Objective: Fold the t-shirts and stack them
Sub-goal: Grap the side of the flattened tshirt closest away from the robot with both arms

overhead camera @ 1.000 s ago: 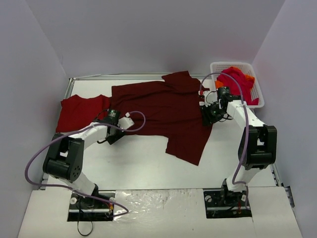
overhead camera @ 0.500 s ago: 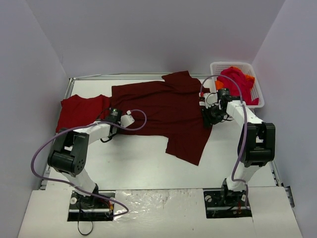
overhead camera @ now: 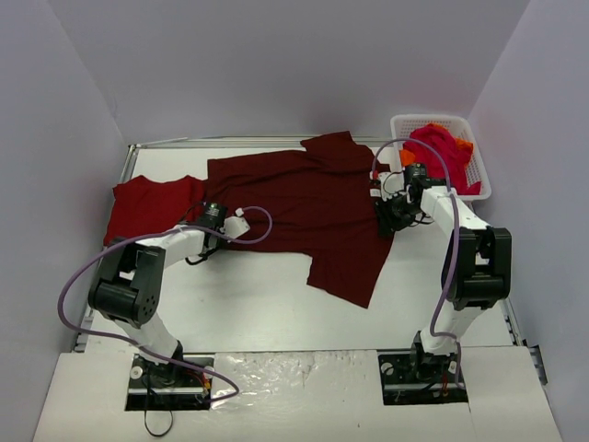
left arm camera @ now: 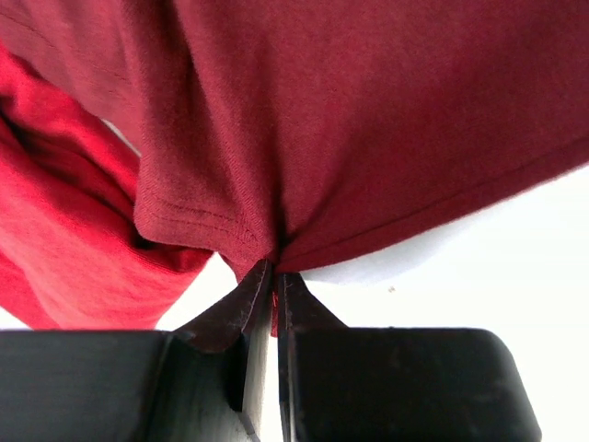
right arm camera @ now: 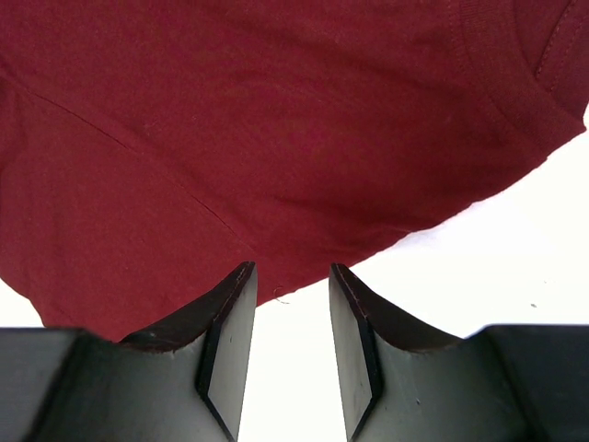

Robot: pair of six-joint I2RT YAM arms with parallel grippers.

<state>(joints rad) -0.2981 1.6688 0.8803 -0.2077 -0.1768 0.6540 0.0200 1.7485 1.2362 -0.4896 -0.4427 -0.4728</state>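
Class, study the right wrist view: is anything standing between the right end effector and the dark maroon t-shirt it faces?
Nothing visible does. The right end effector is open, its tips right at the hem of the dark maroon t-shirt, with only bare white table showing beside them.

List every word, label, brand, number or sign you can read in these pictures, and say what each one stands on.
None: no readable text shows in any view.
The maroon t-shirt, the red t-shirt and the white basket are plain, with no print or tag showing.
The left hand and the right hand bear no markings.
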